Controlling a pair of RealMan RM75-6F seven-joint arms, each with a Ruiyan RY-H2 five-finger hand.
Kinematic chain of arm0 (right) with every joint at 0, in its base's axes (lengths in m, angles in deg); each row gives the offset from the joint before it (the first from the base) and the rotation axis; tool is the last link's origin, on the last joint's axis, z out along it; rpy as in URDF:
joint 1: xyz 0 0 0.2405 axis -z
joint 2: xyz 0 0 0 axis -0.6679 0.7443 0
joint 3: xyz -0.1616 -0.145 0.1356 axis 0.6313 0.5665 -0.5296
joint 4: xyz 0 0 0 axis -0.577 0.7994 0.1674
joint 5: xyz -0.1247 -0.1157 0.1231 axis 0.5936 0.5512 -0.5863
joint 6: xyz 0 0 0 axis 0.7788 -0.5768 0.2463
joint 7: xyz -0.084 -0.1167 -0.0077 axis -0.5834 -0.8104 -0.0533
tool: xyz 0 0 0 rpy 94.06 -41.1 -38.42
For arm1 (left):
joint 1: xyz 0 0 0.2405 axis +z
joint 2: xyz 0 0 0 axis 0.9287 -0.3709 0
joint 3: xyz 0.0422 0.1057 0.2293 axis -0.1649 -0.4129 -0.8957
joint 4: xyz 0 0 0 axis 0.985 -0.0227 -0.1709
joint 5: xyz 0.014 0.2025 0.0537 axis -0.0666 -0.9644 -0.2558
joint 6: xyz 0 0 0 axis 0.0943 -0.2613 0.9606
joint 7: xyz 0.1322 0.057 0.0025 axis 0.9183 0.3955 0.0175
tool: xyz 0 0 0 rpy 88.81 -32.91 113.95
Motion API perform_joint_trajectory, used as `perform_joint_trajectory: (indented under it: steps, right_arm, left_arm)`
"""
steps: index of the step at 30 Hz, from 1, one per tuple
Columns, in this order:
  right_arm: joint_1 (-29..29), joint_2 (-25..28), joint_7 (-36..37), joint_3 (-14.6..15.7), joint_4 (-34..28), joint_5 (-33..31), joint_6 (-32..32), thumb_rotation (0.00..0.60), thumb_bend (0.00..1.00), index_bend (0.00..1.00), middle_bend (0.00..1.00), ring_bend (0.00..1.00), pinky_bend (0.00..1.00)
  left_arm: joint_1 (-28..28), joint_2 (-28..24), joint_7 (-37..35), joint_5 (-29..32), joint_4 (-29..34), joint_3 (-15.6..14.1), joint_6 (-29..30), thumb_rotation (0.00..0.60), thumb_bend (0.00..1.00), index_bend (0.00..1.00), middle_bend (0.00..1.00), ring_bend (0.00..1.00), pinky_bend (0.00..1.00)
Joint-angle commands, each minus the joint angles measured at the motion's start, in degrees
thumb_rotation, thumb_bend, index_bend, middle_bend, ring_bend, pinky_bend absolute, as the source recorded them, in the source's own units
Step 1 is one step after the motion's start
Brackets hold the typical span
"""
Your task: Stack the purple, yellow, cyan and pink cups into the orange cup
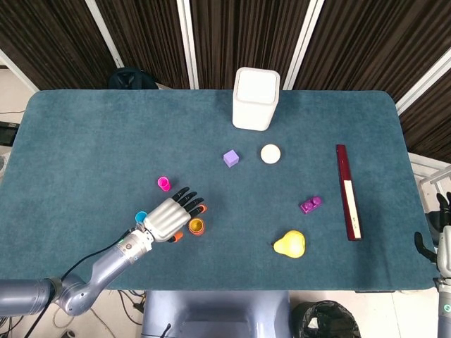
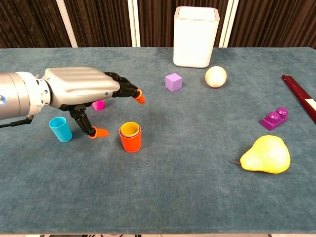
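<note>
Yellow cup (image 2: 130, 129) sits nested in orange cup (image 2: 131, 141); left hand (image 2: 81, 89) empty w/ fingers spread, right hand (image 1: 442, 243) open and idle.

I count four cups visible: orange cup (image 2: 130, 142) with yellow cup (image 2: 130, 129) nested inside, lower left of centre; cyan cup (image 2: 60, 129) far left; pink cup (image 2: 98, 104) behind hand. Purple cup not visible to me. One white bin (image 2: 195, 37), one purple cube (image 2: 173, 82), one cream ball (image 2: 216, 76), one purple brick (image 2: 274, 119), one yellow pear (image 2: 265, 155), one dark red bar (image 1: 348, 191). Two hands: left hand (image 2: 81, 89), right hand (image 1: 443, 232).

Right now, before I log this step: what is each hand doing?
Left hand: open, holding nothing, fingers spread beside the orange cup.
Right hand: open, idle, holding nothing.
</note>
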Motion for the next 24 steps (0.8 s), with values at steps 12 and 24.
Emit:
perform_joint_trajectory:
  steps: [12, 24]
  right_arm:
    - [0.1, -0.1, -0.4, 0.1, -0.4, 0.1, -0.2, 0.600, 0.42, 0.04, 0.00, 0.04, 0.02]
    - [0.1, -0.2, -0.9, 0.1, -0.5, 0.0, -0.4, 0.600, 0.42, 0.04, 0.00, 0.04, 0.02]
  left_arm:
    - [6.3, -10.9, -1.6, -5.8, 9.4, -3.5, 9.5, 0.600, 0.25, 0.25, 0.07, 0.00, 0.00]
    - [11.3, -12.1, -10.9, -9.2, 2.9, -6.3, 11.0, 0.600, 0.25, 0.26, 0.07, 0.00, 0.00]
